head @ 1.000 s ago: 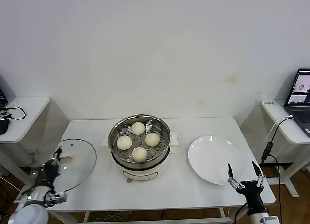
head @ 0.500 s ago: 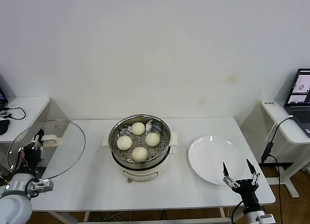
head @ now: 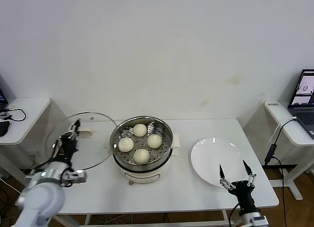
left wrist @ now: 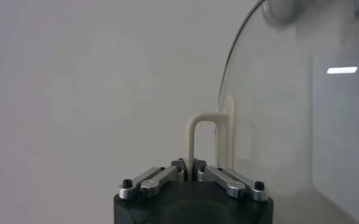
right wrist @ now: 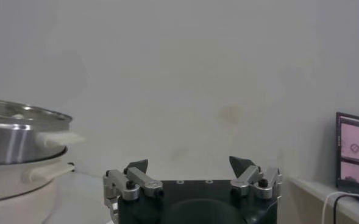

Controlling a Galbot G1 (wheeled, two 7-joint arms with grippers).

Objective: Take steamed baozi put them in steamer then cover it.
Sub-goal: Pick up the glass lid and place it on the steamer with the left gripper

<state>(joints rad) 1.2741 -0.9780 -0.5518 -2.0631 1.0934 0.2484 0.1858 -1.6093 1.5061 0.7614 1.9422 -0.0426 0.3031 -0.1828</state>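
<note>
The left hand [head: 70, 137], clenched on the cover [head: 83, 138] by its handle, carries it tilted at centre-left toward the baozi-filled steamer [head: 141, 144], while the right hand [head: 234, 175] waits released at lower right.

Bright, even light; soft faint shadows

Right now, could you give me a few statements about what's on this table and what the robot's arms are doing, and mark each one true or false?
1. Four buns sit in the steamer. True.
2. The glass lid covers the steamer. False: the left tool holds it by the handle, left of the pot.
3. The white plate holds one bun. False: it holds none.
4. The right tool is open and holds nothing. True.
5. The right tool grips the pot. False: it hovers near the plate's front edge.
</note>
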